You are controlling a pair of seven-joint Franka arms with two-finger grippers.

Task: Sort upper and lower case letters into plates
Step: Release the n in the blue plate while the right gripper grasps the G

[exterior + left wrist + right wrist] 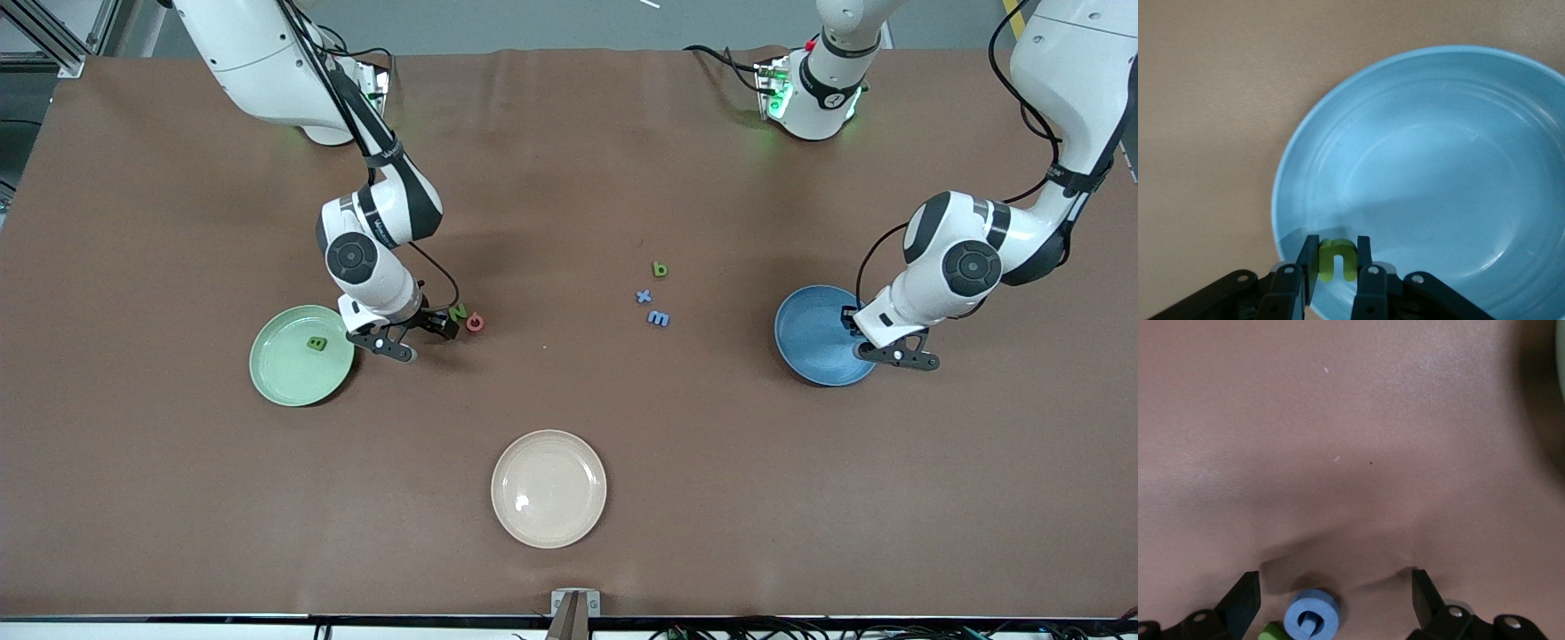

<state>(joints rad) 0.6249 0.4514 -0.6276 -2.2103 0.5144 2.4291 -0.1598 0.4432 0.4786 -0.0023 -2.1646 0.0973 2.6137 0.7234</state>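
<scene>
My left gripper [1337, 248] is shut on a lime-green lowercase n [1333, 264]. It hangs over the rim of the bright blue plate [1438, 167], at the left arm's end of the table [805, 342]. My right gripper [443, 324] is open and low at the table beside the mint green plate [271, 378]. Its jaws straddle a round letter G [1313, 617], blue and hidden in the front view [476, 322]. A green N [458, 312] touches the G. A dark green B [316, 343] lies in the mint plate.
Three loose letters lie mid-table: a green b [660, 268], a blue x [644, 296] and a blue m [659, 318]. A cream-beige plate [548, 533] sits nearer the front camera. Bare brown table lies between the plates.
</scene>
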